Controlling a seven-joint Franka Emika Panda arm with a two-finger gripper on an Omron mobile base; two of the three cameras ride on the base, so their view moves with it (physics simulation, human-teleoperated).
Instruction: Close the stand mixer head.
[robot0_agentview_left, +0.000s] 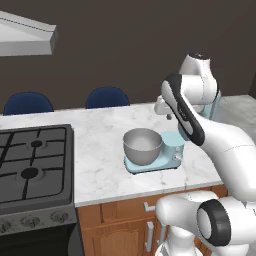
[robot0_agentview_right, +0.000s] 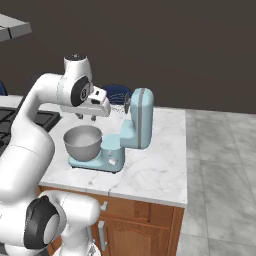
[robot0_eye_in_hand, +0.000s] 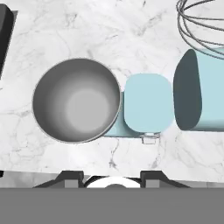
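In the left base view, my white arm fills the right side of the frame. The grey bowl (robot0_agentview_left: 143, 145) sits on the blue mixer base (robot0_agentview_left: 152, 165) near the middle, on the marble counter (robot0_agentview_left: 100, 145). My arm hides most of the stand mixer head (robot0_agentview_left: 216, 107), at the right, and I cannot see my jaws here.

In the right base view, my gripper (robot0_agentview_right: 86, 117) hangs above the bowl (robot0_agentview_right: 82, 142), left of the middle. The stand mixer head (robot0_agentview_right: 140, 118) stands tipped up, just to the right of my gripper, with its whisk (robot0_agentview_right: 118, 103) pointing left. My fingers look a little apart and hold nothing.

In the hand view, the bowl (robot0_eye_in_hand: 76, 100) is at middle left. The stand mixer head (robot0_eye_in_hand: 199, 92) is at the right edge, and the whisk (robot0_eye_in_hand: 201, 22) is at upper right. My two finger tips (robot0_eye_in_hand: 72, 178) sit apart at the bottom.
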